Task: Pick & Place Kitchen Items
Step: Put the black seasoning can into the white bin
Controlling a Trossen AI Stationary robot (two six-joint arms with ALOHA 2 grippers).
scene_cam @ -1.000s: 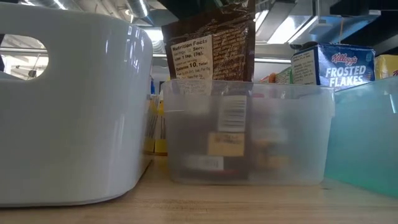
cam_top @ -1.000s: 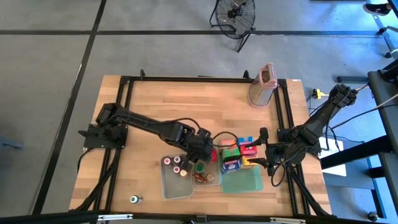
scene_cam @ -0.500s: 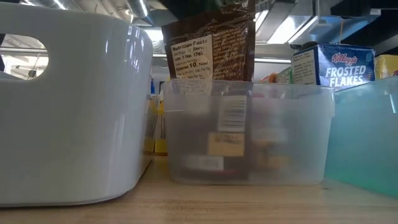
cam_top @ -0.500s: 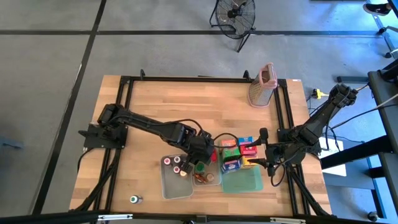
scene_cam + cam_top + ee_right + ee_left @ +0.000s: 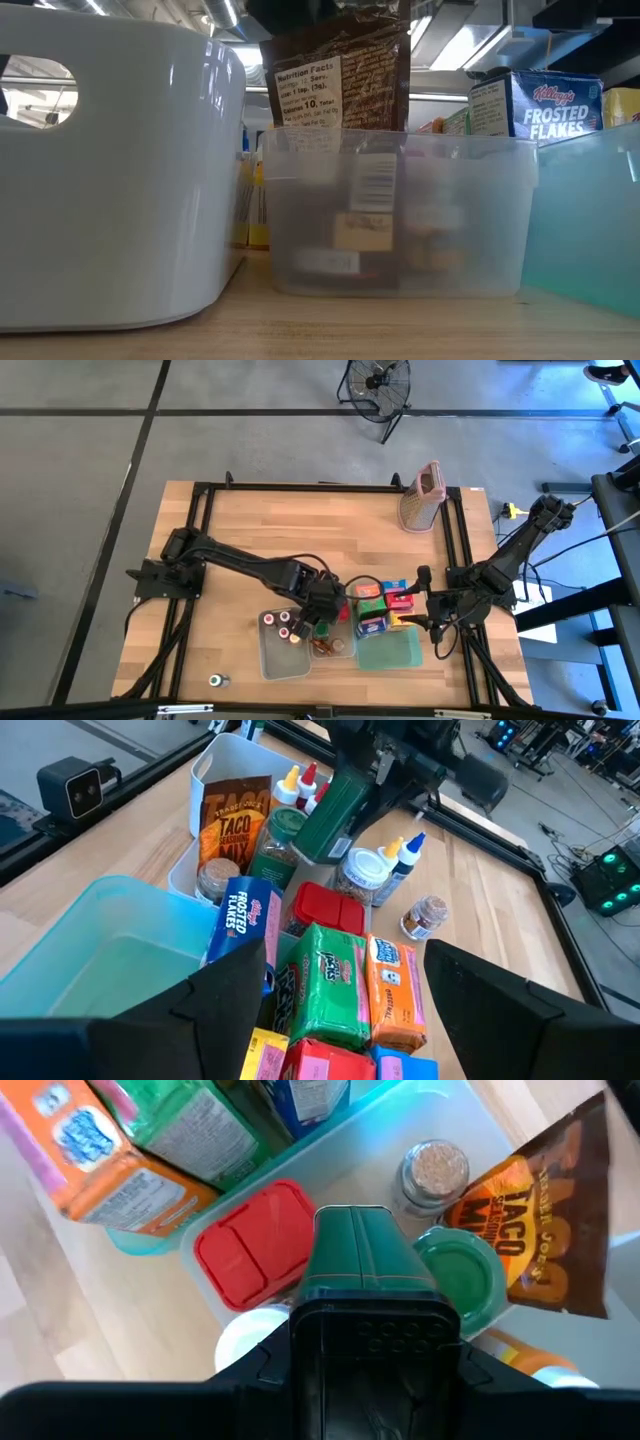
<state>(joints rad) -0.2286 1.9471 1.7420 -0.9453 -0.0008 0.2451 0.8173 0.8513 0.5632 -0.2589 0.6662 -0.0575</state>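
Observation:
My left gripper [image 5: 322, 610] is shut on a dark green carton [image 5: 358, 1250], a little above the small clear tub [image 5: 345, 651]. That tub holds a taco mix packet [image 5: 545, 1220], a green-lidded jar [image 5: 462, 1275] and a clear jar [image 5: 432, 1170]. A red-lidded box [image 5: 255, 1250] lies in the tub. More cartons [image 5: 345, 985] stand at the green tray's [image 5: 392, 650] far end. My right gripper [image 5: 348, 955] waits open and holds nothing, at the table's right side next to those cartons. My left gripper has the green carton's upper end [image 5: 352, 782] pinched between its two fingers. It comes from above, slanting down. The carton hangs tilted below the fingers, clear of the tub. Its lower end [image 5: 318, 845] is over the green-lidded jar.
A white tub [image 5: 272, 658] with red-capped bottles sits left of the clear tub. A lone small jar [image 5: 216, 680] stands near the front left edge. The metal grater [image 5: 422, 495] is at the far right. A Frosted Flakes carton [image 5: 545, 105] stands in the tray.

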